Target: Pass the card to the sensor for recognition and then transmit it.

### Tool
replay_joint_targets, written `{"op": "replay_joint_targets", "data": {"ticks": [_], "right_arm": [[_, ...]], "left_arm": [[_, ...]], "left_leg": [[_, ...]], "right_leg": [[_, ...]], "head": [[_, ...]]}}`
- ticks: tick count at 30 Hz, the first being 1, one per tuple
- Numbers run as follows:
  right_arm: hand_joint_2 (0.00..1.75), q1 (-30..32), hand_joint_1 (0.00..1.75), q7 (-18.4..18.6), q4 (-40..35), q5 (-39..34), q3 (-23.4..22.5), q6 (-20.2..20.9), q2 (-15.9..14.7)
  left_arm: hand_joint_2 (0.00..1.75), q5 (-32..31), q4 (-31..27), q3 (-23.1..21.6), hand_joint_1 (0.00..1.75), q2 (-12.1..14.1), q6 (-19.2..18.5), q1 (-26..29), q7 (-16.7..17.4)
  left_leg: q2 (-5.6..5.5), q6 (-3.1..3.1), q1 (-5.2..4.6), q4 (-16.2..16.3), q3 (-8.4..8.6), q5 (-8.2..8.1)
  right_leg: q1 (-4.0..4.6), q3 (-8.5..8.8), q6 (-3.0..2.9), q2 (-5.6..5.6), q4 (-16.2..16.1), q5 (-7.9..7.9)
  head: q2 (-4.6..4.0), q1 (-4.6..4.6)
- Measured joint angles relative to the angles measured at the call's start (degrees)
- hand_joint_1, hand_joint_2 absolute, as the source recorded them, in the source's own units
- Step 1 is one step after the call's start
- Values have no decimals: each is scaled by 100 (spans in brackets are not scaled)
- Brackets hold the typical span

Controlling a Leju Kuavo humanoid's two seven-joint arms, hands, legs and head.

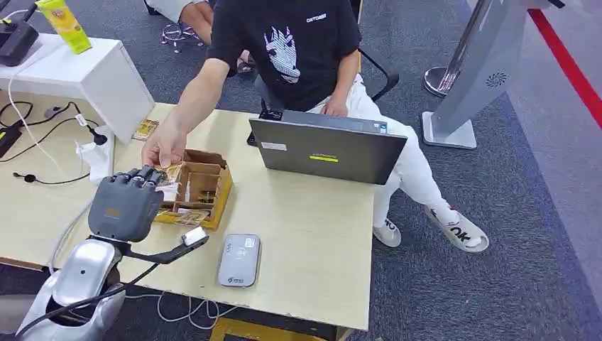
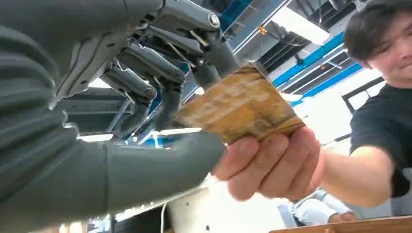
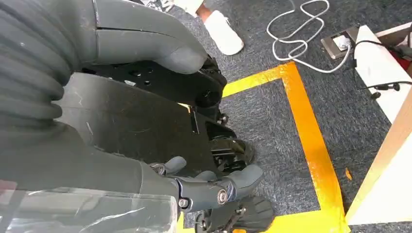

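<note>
Grey laptop, cardboard box on table

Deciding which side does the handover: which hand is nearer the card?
Left. The left hand touches the card, which a person's hand also holds; the right hand hangs down by the floor.

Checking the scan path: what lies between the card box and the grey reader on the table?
Head view: bare tabletop separates the card box from the grey reader.

The pale wooden table carries a laptop, cardboard organizer and grey sensor.
</note>
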Motion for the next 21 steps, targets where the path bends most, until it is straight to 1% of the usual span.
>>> {"op": "replay_joint_targets", "data": {"ticks": [9, 12, 14, 17, 21], "right_arm": [[175, 1, 0, -31, 0, -20, 0, 0, 0], [175, -13, 0, 121, -2, -81, -2, 0, 2], [175, -32, 0, 181, -2, -137, -4, 0, 4], [175, -43, 0, 188, -9, -162, -7, 0, 7], [175, -45, 0, 151, -9, -201, -9, 0, 7]], "left_arm": [[175, 0, -15, -7, 0, -26, 15, 124, -20], [175, 11, -15, -7, 0, -64, 50, 143, -20], [175, 28, -15, -22, 0, -195, 142, 159, -57], [175, 2, -13, -194, 0, -429, 290, 288, -46], [175, 0, 127, -503, 0, -621, 450, 497, 166]], "left_leg": [[2, -2, 0, 0, 3, 3], [2, -2, 0, 0, 4, 4], [0, -2, 0, 0, 4, 4], [1, -2, -2, 0, 3, 3], [2, 0, -4, 0, 2, 2]], "right_leg": [[0, 0, -5, 0, 0, 7], [0, 0, -6, 0, 1, 7], [0, 2, -6, -1, 0, 7], [-1, 3, -6, 0, -1, 7], [-2, 2, -5, 0, -4, 7]], "head": [[0, 0], [0, 0], [0, 0], [0, 2], [0, 0]]}}
